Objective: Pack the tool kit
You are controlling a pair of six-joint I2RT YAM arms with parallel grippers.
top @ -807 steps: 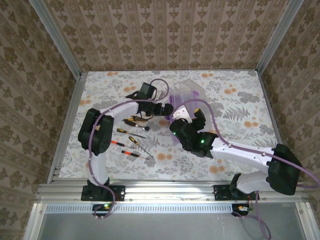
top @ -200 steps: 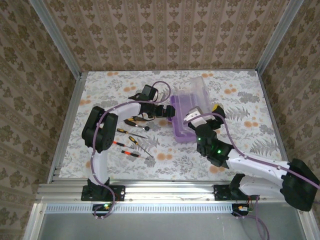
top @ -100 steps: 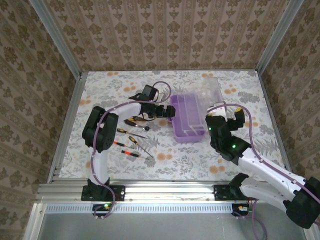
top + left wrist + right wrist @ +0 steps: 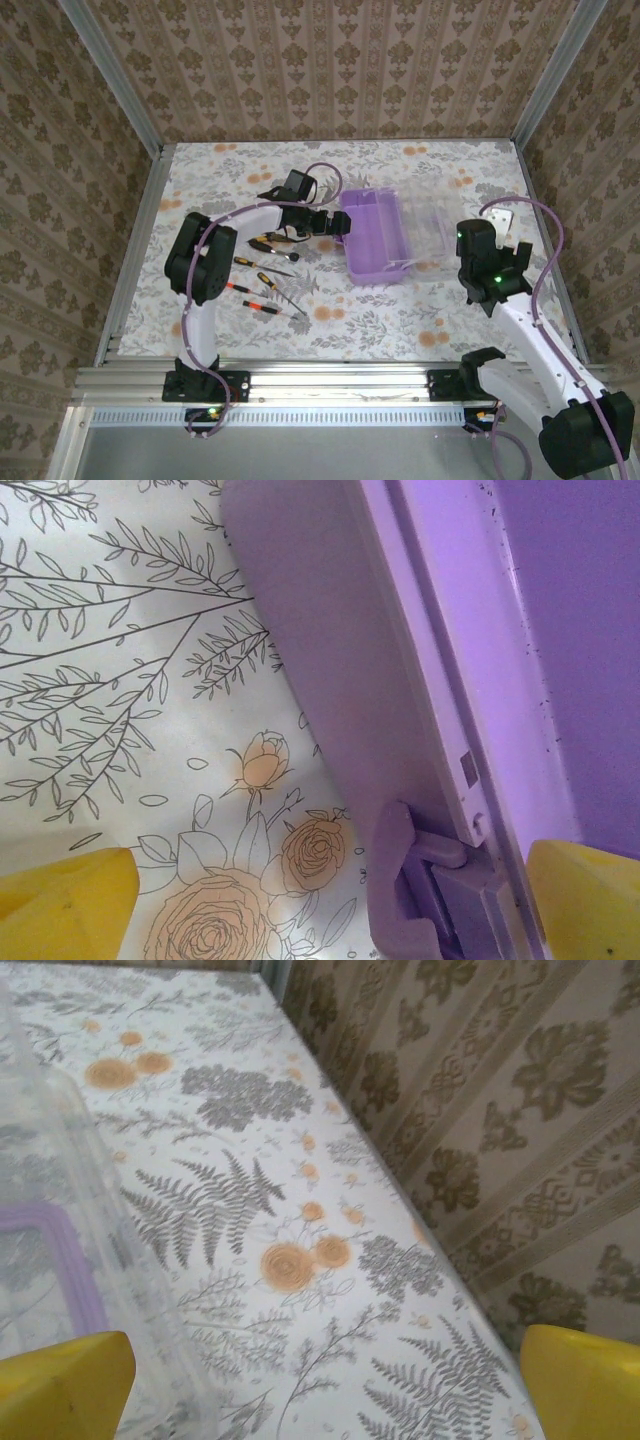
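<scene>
The tool kit's purple box (image 4: pixel 375 238) stands open mid-table, its clear lid (image 4: pixel 430 232) laid flat to the right. My left gripper (image 4: pixel 340 222) is at the box's left wall; in the left wrist view its yellow fingers (image 4: pixel 62 905) stand wide, one over the cloth and one over the purple box (image 4: pixel 520 630), with the latch (image 4: pixel 415 865) between them. The left gripper (image 4: pixel 325 925) is open. My right gripper (image 4: pixel 506 226) hangs right of the lid, open and with nothing in it (image 4: pixel 325 1400); the clear lid (image 4: pixel 60 1210) shows at its left. Screwdrivers (image 4: pixel 262 283) and pliers (image 4: pixel 268 243) lie left of the box.
The flowered cloth (image 4: pixel 460 320) covers the table. A patterned wall (image 4: pixel 500 1110) rises close on the right, just beyond the right gripper. Loose tools are spread beside the left arm's forearm (image 4: pixel 240 220).
The right arm has swung away from the box to the right side of the table. The clear lid has dropped from upright to flat on the right. The left arm has stayed put.
</scene>
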